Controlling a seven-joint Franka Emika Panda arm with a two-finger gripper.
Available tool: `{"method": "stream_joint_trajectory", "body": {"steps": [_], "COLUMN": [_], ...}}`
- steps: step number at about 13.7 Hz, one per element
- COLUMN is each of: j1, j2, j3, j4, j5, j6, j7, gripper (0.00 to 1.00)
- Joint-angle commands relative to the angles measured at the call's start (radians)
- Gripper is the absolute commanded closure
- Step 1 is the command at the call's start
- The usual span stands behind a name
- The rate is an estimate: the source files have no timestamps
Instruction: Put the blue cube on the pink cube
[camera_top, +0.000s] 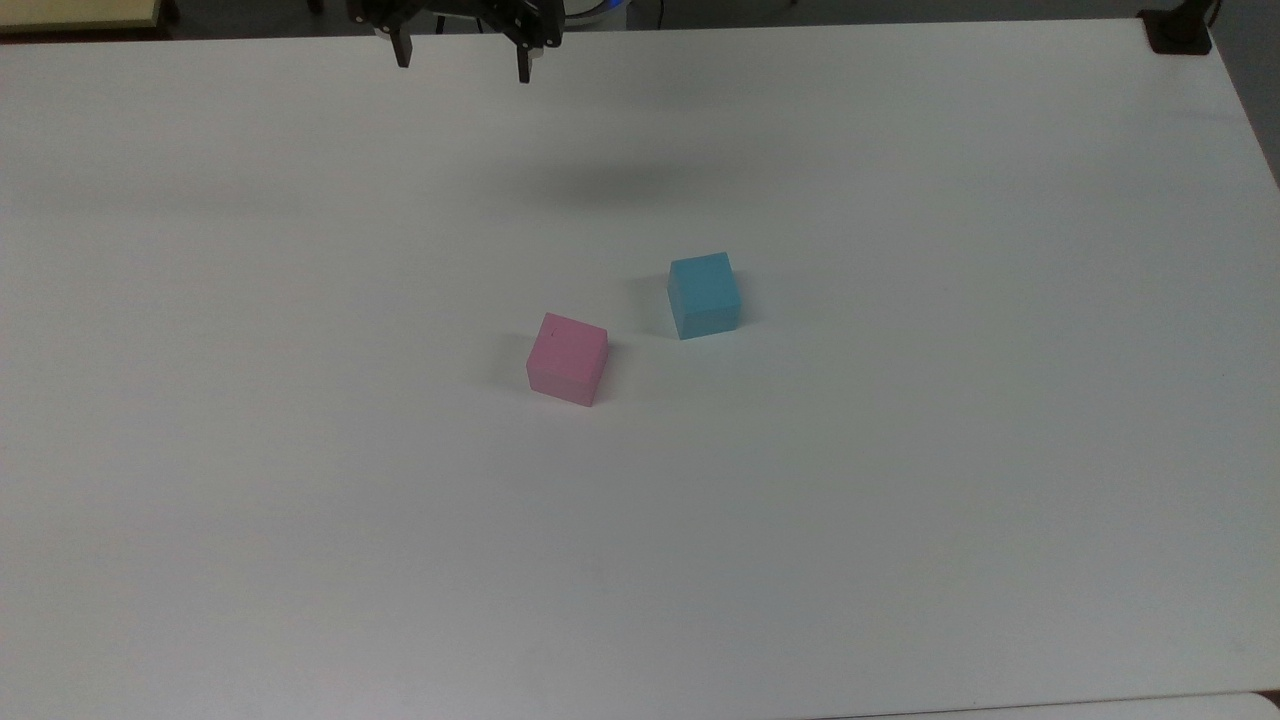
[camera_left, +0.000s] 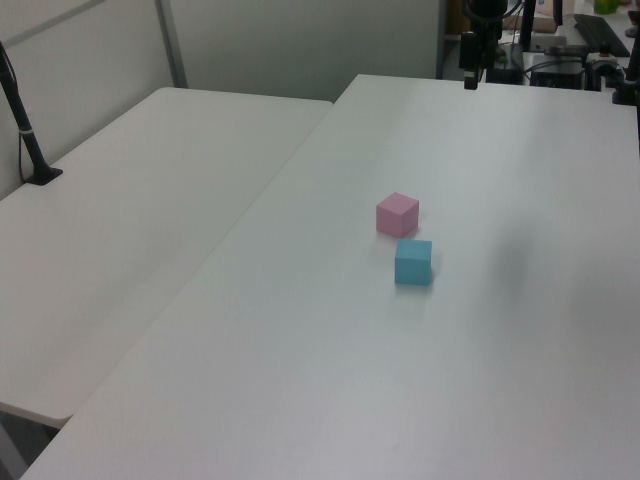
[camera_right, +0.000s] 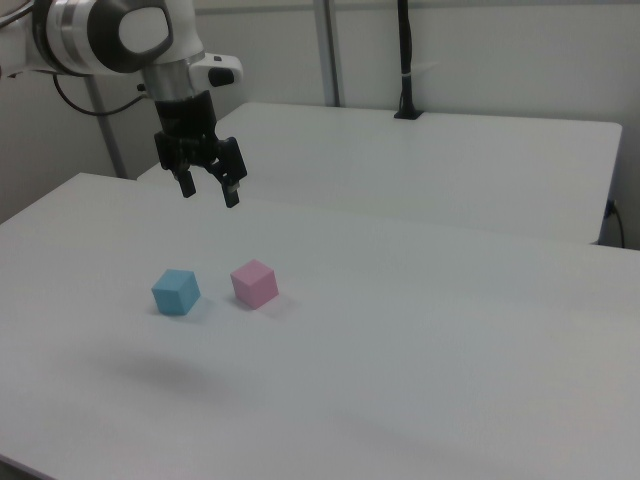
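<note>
Blue cube and pink cube sit near the middle of a plain white counter, each resting flat on its own, near one another but not touching. In the top view, the light blue one lies to the upper right of the pastel pink one, with a narrow strip of bare surface between them. In the left view, the blue cube is nearer the camera and the pink cube is just behind it. In the right view, the blue cube is on the left and the pink cube on the right.

A white robot arm enters from the right view's upper left and carries a black end effector that hangs in the air well above the counter, pointing downward. Its two fingers are spread wide apart with nothing between them. In the top view the end effector appears at the upper edge, well apart from both cubes, and a soft shadow falls on the counter between it and the cubes. In the left view the end effector hangs at the far end of the counter.

A second white table stands alongside, with a black post rising from its far edge.
</note>
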Motion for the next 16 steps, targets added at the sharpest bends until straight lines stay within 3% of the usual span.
{"method": "stream_joint_trajectory", "body": {"steps": [1, 16], "j1": [-0.014, 0.015], "j2": [-0.023, 0.012], "j3": [0.011, 0.021], "j4": [-0.019, -0.022], "j5": [-0.005, 0.006], "j6": [-0.017, -0.007], "j7": [-0.015, -0.015], "gripper": [0.0, 0.0]}}
